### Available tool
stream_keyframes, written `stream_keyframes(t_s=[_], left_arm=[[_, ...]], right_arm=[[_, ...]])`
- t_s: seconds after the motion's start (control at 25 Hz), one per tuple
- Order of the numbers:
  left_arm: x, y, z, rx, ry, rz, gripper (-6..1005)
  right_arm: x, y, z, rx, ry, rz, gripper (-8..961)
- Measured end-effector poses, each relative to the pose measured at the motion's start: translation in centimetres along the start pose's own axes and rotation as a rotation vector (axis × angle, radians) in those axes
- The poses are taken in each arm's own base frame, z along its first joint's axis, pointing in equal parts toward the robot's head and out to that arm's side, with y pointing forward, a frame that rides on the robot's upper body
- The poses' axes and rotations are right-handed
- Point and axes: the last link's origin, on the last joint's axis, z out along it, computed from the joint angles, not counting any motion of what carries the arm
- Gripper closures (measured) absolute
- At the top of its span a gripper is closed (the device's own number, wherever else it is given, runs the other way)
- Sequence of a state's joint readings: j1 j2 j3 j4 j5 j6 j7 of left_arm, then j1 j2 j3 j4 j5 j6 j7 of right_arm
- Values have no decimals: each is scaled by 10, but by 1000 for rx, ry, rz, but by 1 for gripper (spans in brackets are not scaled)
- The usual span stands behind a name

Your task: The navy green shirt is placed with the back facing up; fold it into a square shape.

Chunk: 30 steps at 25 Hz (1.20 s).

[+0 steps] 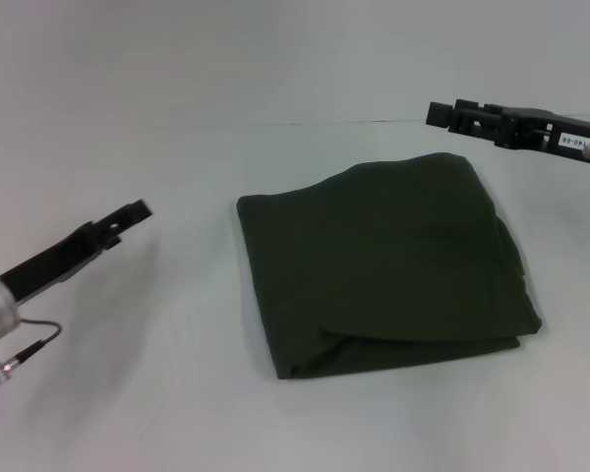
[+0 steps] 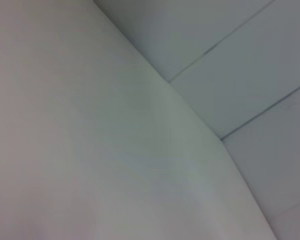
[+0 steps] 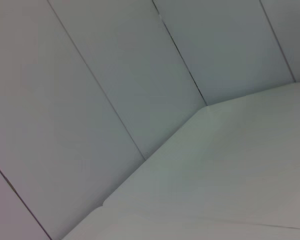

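One navy green shirt (image 1: 383,264) lay on the white table (image 1: 157,393), roughly mid-surface, a bit toward the right edge. It was folded into a rough square of several layers, with a top flap whose curved hem ran near the front edge of the bundle and lower layers peeking out along the right side and the front-right corner. No containers were in view, so nothing was held inside anything.

Left gripper (image 1: 133,210) hovered over the left part of the table, well apart from the shirt, pointing toward the far side; nothing was in it, and whether its fingers were apart or together could not be told. Right gripper (image 1: 438,113) hung near the far-right corner, just beyond the shirt's far-right corner, not touching the fabric and carrying nothing (finger state also could not be told). A white label (image 1: 572,142) sat on the right arm's body.

Nothing stood between either gripper and the shirt.

Both wrist views showed only bare table surface and grey wall panels (image 3: 90,65) with seams; neither showed the shirt or any fingers.

Count: one shirt, two grippers, one table.
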<state>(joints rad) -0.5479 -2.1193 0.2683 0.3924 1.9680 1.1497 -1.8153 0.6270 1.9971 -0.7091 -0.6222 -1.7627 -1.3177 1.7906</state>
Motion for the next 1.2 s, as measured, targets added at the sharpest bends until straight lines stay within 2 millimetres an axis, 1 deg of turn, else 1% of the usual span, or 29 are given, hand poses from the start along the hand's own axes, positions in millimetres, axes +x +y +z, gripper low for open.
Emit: stream_keyframes(t_s=[0.24, 0.4, 0.6, 0.92, 1.08, 1.2], left_arm=[[-1, 16, 24, -20, -60, 63, 114], [-7, 24, 40, -4, -109, 116, 113], [-13, 34, 58, 15, -136, 147, 113], [-20, 49, 77, -3, -173, 177, 114], [-21, 51, 84, 9, -178, 201, 114], [-22, 50, 87, 33, -176, 219, 114]], right_arm=[[-3, 4, 8, -18, 13, -22, 188], [0, 7, 11, -29, 30, -34, 135], [1, 8, 12, -30, 32, -33, 147], [2, 7, 10, -26, 23, -26, 150], [2, 7, 10, -28, 20, -25, 150], [1, 8, 11, -30, 19, -25, 150]])
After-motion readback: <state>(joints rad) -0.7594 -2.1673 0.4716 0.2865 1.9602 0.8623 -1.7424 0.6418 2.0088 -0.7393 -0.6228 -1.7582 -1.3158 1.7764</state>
